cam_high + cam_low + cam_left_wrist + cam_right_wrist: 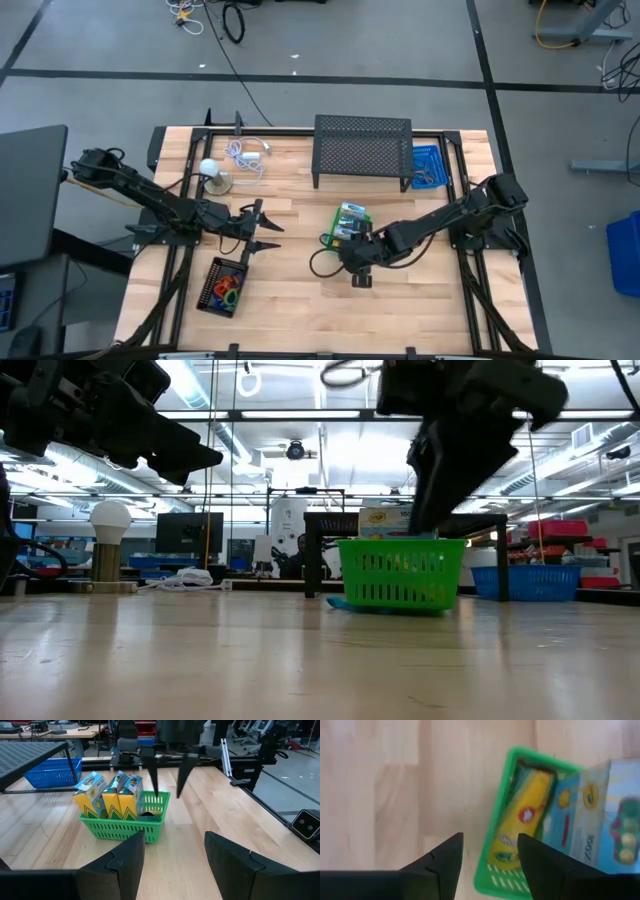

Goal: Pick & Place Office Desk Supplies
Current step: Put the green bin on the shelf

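Note:
A green basket (125, 827) sits mid-table. Three yellow crayon boxes (107, 795) stand upright in one end of it, and another crayon box (522, 820) lies flat in the other end. My right gripper (169, 782) hangs open just above that end of the basket, fingers pointing down, nothing between them. My left gripper (175, 860) is open and empty, held level above the table to the basket's left (262, 228). A black tray (222, 285) at the near left holds several coloured loops.
A black mesh stand (362, 150) is at the far edge, with a blue basket (428, 168) to its right. A white ball on a base (208, 170) and a white coiled cable (247, 155) lie at the far left. Bare wood lies near the front edge.

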Robot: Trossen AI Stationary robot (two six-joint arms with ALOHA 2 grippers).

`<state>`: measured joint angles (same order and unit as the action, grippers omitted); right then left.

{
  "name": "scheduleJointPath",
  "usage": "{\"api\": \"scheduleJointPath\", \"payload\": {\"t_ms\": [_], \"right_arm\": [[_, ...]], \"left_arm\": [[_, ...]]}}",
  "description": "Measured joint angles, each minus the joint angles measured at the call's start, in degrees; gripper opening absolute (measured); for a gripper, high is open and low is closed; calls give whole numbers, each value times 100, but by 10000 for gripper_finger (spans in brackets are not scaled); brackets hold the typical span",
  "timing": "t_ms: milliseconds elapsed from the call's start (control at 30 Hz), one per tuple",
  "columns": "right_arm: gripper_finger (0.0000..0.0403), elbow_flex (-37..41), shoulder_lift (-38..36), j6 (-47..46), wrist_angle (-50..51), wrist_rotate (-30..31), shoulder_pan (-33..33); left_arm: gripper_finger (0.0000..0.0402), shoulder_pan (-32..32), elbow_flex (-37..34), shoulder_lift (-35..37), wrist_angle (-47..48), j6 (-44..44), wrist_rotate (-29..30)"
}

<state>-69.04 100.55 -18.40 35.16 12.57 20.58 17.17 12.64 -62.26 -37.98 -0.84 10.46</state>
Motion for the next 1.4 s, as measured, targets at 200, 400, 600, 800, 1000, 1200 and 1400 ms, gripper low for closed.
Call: {"api": "scheduleJointPath", "payload": {"t_ms": [200,400,600,800,1000,1200,1400], "right_arm": [[197,4,205,115,-135,14,-2],[196,0,463,186,-73,146,-30],[184,-2,716,191,-84,444,-49],[97,-8,781,-1,-74,559,-55],[10,-4,787,70,-27,321,-38],[4,2,798,3,222,832,121],[3,11,801,-74,361,1320,376]], "left_arm": [[213,-2,0,2,-18,0,2],[213,0,0,2,-28,7,4],[213,-13,0,2,-33,0,13],[213,-39,0,2,-35,1,17],[213,-39,0,2,-37,0,7],[213,-39,0,2,-32,16,20],[213,-39,0,2,-35,24,22]]}}
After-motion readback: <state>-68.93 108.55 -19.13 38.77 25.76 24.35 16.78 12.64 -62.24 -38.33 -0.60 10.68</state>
